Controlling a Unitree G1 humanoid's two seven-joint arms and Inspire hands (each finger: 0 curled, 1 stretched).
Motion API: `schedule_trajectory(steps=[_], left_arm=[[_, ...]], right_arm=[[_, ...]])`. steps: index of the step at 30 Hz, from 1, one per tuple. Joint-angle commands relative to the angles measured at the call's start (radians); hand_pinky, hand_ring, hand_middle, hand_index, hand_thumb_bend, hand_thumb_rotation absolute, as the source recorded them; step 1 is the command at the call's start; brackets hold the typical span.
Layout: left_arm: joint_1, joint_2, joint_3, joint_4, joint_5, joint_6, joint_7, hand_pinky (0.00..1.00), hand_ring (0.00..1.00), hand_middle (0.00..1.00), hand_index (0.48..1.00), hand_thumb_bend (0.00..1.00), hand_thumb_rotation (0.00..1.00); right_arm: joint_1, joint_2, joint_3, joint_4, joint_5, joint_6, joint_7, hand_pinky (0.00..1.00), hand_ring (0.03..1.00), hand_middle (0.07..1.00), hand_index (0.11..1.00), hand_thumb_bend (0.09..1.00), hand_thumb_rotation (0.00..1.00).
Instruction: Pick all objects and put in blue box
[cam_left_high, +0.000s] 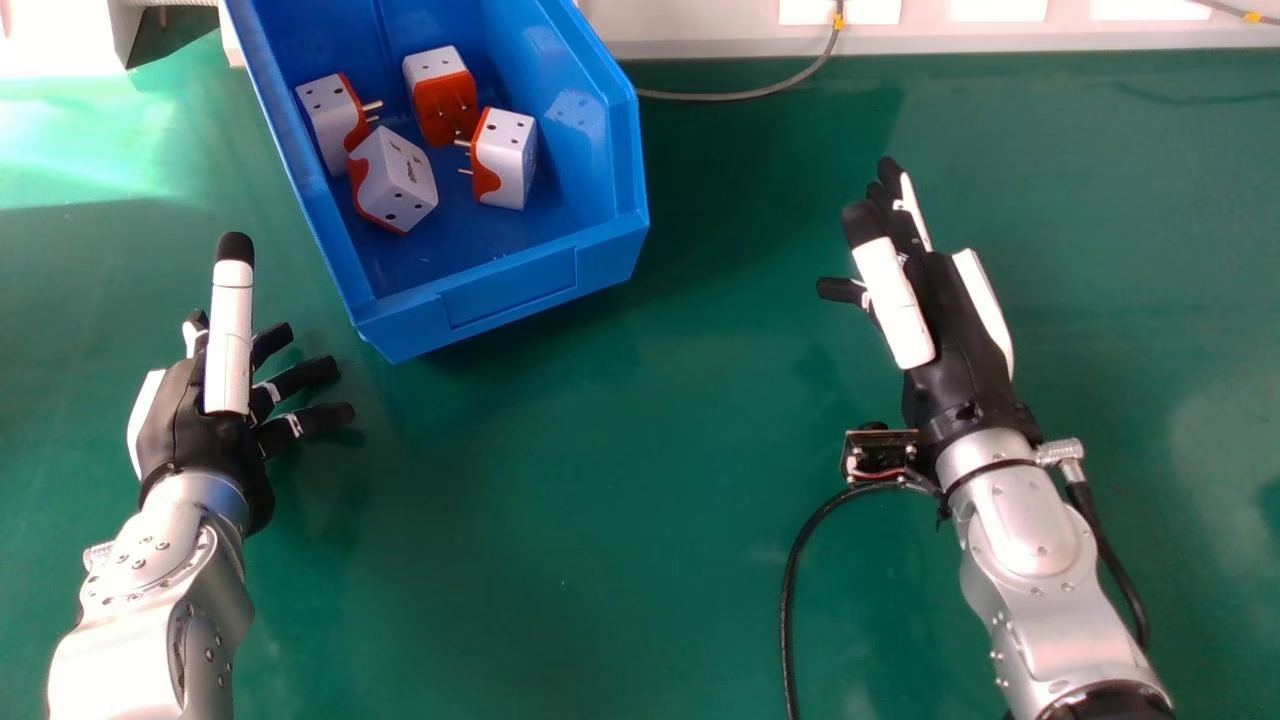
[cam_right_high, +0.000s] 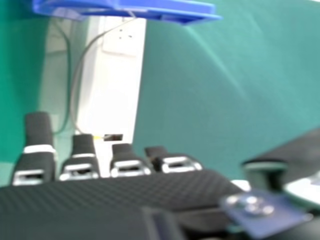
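Note:
Several white and orange plug adapters, among them one (cam_left_high: 505, 160) near the right wall and one (cam_left_high: 395, 182) nearer the front, lie inside the blue box (cam_left_high: 510, 290). My left hand (cam_left_high: 185, 420) hovers over the table at the left, in front of the box's left side, open and holding nothing. My right hand (cam_left_high: 945, 320) is to the right of the box, well apart from it, also open and empty. In the right hand view my right hand (cam_right_high: 120, 190) has its fingers extended, and part of the blue box (cam_right_high: 170, 11) shows beyond them.
A green table (cam_left_high: 620, 520) lies under both arms. Along its back edge runs a white strip (cam_left_high: 700, 28) with a grey cable (cam_left_high: 740, 95) beside the box. A black cable (cam_left_high: 790, 600) hangs from the right wrist camera.

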Motion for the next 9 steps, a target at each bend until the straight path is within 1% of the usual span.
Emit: schedule_trajectory(steps=[1, 2, 4, 5, 9], left_arm=[[0.016, -0.002, -0.004, 0.008, 0.002, 0.028, 0.003, 0.65, 0.76, 0.9, 0.99, 0.85, 0.93], [0.016, -0.002, -0.004, 0.008, 0.002, 0.028, 0.002, 0.65, 0.76, 0.9, 0.99, 0.85, 0.93], [0.015, 0.001, 0.001, 0.012, -0.003, 0.027, -0.003, 0.66, 0.75, 0.9, 0.99, 0.85, 0.93], [0.016, 0.001, 0.002, 0.012, -0.004, 0.026, -0.003, 0.66, 0.75, 0.9, 0.99, 0.85, 0.93], [0.018, -0.002, 0.001, 0.012, 0.001, 0.019, -0.001, 0.66, 0.76, 0.9, 0.99, 0.85, 0.93]], right_arm=[[-0.009, -0.013, 0.009, -0.004, -0.041, -0.042, -0.04, 0.76, 0.942, 0.99, 1.0, 0.837, 1.0], [-0.008, -0.013, 0.014, -0.002, -0.058, -0.049, -0.056, 0.76, 0.942, 0.99, 1.0, 0.837, 1.0], [-0.01, -0.016, 0.023, 0.009, -0.09, -0.063, -0.085, 0.74, 0.923, 0.976, 0.999, 0.834, 1.0], [-0.013, -0.016, 0.027, 0.019, -0.104, -0.071, -0.098, 0.73, 0.914, 0.97, 0.997, 0.833, 1.0], [-0.03, -0.018, 0.034, 0.063, -0.132, -0.098, -0.13, 0.7, 0.89, 0.954, 0.991, 0.825, 1.0]])
